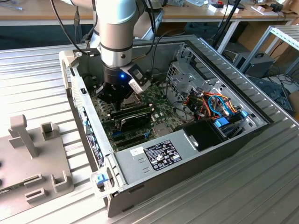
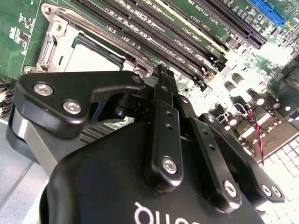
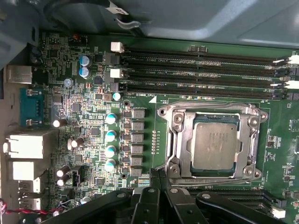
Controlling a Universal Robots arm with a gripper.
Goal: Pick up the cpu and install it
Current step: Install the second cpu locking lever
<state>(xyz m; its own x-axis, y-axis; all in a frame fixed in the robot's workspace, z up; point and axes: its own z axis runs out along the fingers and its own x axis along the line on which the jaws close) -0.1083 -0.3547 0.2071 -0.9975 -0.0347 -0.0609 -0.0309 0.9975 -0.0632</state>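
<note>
Ribbed metal tabletop (image 1: 261, 186) carries an open computer case (image 1: 154, 172), and we work inside it. Nearest us in the first wrist view, our gripper (image 3: 158, 173) shows its black fingers (image 3: 148, 198) drawn together to a narrow slit with nothing between them, tips hovering just off the socket frame's (image 3: 212, 142) seven o'clock corner. Beyond them the cpu (image 3: 213, 145) lies flat in the socket, silver top up, square to the frame, so it reads to us as already seated. Farther out, at twelve o'clock, run the long memory slots (image 3: 201, 74). In the exterior view the arm (image 1: 117, 42) stands nearly vertical over the motherboard (image 1: 159, 100), beside the black expansion card (image 1: 133, 116).
</note>
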